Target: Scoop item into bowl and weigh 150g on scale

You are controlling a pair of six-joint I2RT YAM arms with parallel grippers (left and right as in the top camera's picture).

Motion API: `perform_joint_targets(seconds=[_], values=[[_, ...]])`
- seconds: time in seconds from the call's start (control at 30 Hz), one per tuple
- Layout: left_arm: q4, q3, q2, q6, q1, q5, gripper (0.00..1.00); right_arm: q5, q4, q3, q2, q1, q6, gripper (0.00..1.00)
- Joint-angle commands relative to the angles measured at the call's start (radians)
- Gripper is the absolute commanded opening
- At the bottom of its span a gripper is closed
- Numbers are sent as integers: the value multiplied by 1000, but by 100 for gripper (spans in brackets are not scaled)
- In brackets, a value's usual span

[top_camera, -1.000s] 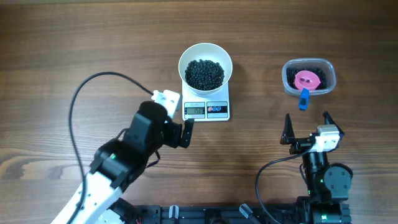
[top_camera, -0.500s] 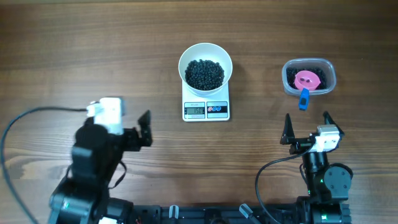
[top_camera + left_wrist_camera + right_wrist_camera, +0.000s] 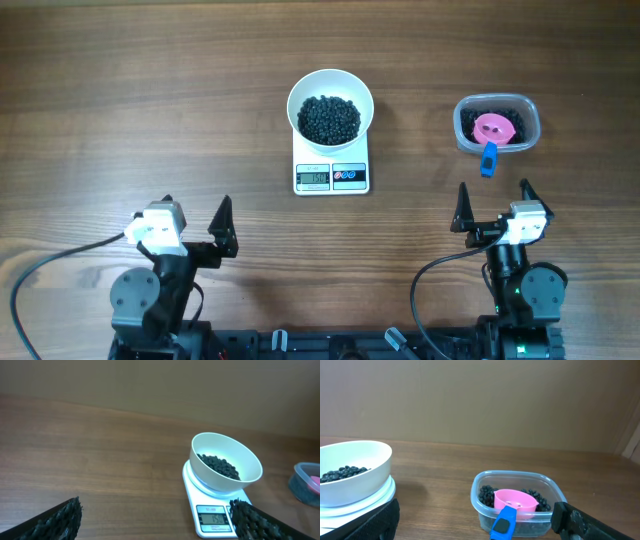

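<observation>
**A:** What is on the left side of the table (image 3: 90, 90)?

**B:** At the near edge is the left pincer (image 3: 195, 206). Its two dark fingers are wide apart and nothing is between them. It is well apart from every object, and only bare wood is around it.

**A:** And in the middle?

**B:** There the scale (image 3: 332, 171) lies flat, with its display (image 3: 313, 178) and two round buttons on the front edge, toward the arms. The white bowl (image 3: 296, 98) stands upright on the scale and covers the back part of it. The black beans (image 3: 330, 118) are in a dark heap inside the bowl, and they fill the bottom of it.

**A:** Can you read the display?

**B:** It shows digits, but they are small in both views. In the left wrist view it is perhaps three digits, and I cannot say which with certainty.

**A:** What is to the right?

**B:** A clear tub (image 3: 532, 122) stands to the right of the bowl, apart from the scale. More black beans are in it. On them lies a pink scoop (image 3: 496, 127), and its blue handle (image 3: 488, 159) sticks out over the near rim of the tub.

**A:** And the right arm?

**B:** The right pincer (image 3: 493, 189) is near the front edge, just in front of the tub and not touching it. Its fingers are also spread apart, and it holds nothing.
</observation>
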Motion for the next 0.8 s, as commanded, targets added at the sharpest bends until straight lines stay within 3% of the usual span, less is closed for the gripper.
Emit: perform_joint_targets(seconds=[0.0,0.47,0.77], values=[[43,-74,-76,19,35,1,100,14,3,-2,-12,-4,-3,100],[177,-198,-143,-7,133,5,100,14,3,-2,-12,-4,-2,100],[378,-337,-143,-7,167,13,100,14,3,-2,-12,-4,-3,100]])
